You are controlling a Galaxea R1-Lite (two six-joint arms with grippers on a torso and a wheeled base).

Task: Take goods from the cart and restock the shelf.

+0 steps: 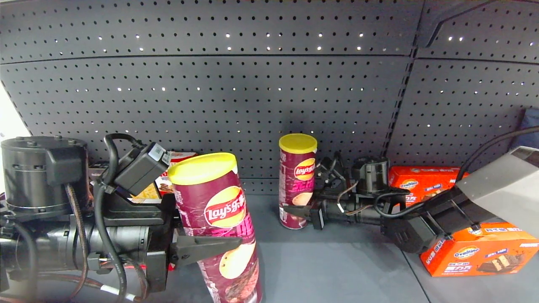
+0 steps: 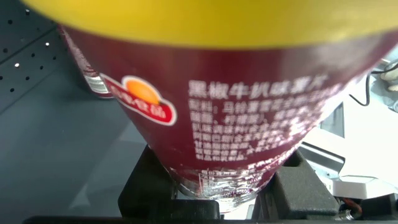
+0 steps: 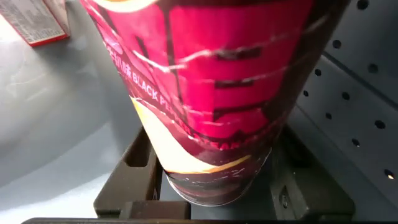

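Two maroon chip cans with yellow lids are in view. The near can [image 1: 219, 227] leans slightly at the shelf's front left, and my left gripper [image 1: 219, 245] is shut on its middle. In the left wrist view this can [image 2: 236, 112] sits between the dark fingers [image 2: 146, 190]. The far can [image 1: 297, 181] stands upright on the grey shelf [image 1: 337, 265] close to the pegboard back wall. My right gripper [image 1: 298, 209] is shut on its lower part. In the right wrist view that can [image 3: 211, 93] is between the black fingers [image 3: 127, 183].
Two orange boxes [image 1: 421, 179] [image 1: 480, 250] lie at the right of the shelf, under and behind my right arm. A red and white box [image 1: 166, 185] stands behind my left wrist, and a red box [image 3: 37, 22] shows in the right wrist view. The pegboard wall [image 1: 252, 92] closes the back.
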